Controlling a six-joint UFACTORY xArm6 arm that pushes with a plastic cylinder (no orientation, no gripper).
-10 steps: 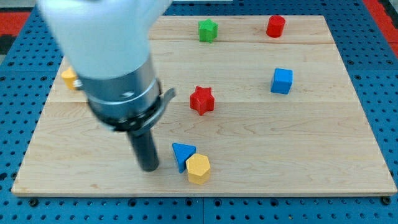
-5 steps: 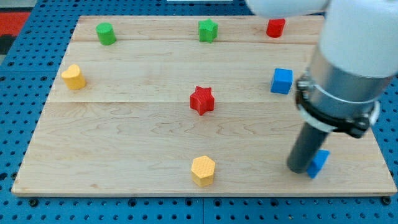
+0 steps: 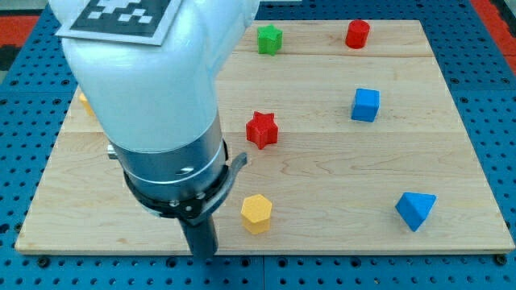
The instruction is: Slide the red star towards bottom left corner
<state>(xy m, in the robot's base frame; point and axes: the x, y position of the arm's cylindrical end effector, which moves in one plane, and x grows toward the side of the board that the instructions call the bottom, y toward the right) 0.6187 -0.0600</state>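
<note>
The red star (image 3: 261, 129) lies near the middle of the wooden board (image 3: 322, 177). My tip (image 3: 203, 253) is at the board's bottom edge, below and left of the star and just left of the yellow hexagon (image 3: 256, 213). It touches no block. The arm's large white and grey body covers the board's upper left part.
A green star (image 3: 269, 39) and a red cylinder-like block (image 3: 357, 34) sit along the view's top. A blue cube (image 3: 365, 105) is right of the red star. A blue triangle (image 3: 415, 210) lies at the bottom right. A yellow block (image 3: 83, 100) peeks out behind the arm.
The arm swung from the bottom right back to the bottom left. The blue triangle, earlier pushed from beside the yellow hexagon to the bottom right, now lies free there. The red star has not moved.
</note>
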